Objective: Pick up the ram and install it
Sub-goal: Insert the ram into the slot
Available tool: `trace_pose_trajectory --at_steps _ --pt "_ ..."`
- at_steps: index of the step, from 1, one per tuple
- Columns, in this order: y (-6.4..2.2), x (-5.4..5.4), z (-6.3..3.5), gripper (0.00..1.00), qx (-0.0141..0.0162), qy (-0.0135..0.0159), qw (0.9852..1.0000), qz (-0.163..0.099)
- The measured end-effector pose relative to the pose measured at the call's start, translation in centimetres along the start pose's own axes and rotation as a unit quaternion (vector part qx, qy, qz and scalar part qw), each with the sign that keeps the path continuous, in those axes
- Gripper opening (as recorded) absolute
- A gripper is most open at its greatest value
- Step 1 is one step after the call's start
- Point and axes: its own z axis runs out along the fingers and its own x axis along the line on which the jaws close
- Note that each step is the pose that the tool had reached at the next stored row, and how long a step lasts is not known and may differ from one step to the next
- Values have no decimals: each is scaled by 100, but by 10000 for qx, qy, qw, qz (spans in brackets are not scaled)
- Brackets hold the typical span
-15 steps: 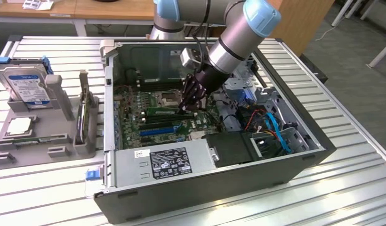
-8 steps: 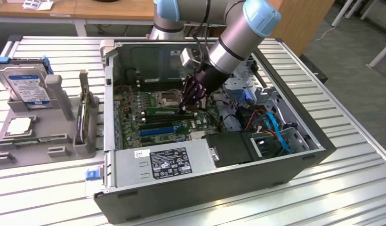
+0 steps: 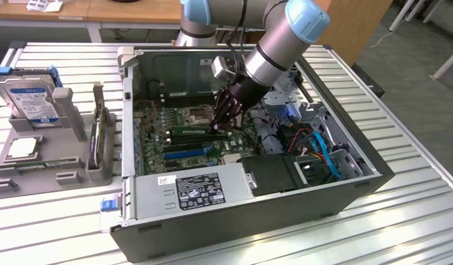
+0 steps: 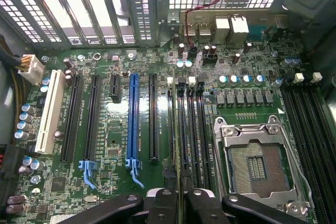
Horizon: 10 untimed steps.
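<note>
Inside the open computer case (image 3: pixel 344 196) my gripper (image 3: pixel 225 122) reaches down to the motherboard (image 3: pixel 156 130). It is shut on the ram (image 3: pixel 189 131), a thin green stick that stands on edge. In the wrist view the ram (image 4: pixel 176 129) shows edge-on as a narrow line running away from between my fingertips (image 4: pixel 163 205). It lies along the black memory slots (image 4: pixel 191 129) beside the CPU socket (image 4: pixel 254 163). Whether its lower edge sits in a slot or just above it I cannot tell.
A grey holder (image 3: pixel 35 165) on the exterior view's left carries a hard drive (image 3: pixel 31 99), a processor (image 3: pixel 21 147) and an upright stick (image 3: pixel 96 141). The case also holds a power supply (image 3: pixel 189 190), blue cables (image 3: pixel 326 154) and blue and black expansion slots (image 4: pixel 132 119).
</note>
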Motion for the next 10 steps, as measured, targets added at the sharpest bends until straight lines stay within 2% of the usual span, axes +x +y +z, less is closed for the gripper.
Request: trace_pose_trajectory --at_steps 6,7,8,10 --pt "0 0 0 14 1 0 10000 0" --pt "-2 -1 1 15 3 -1 10000 -2" --pt "-2 -1 1 21 0 -1 10000 -2" --pt "-1 -1 1 21 0 -1 10000 -1"
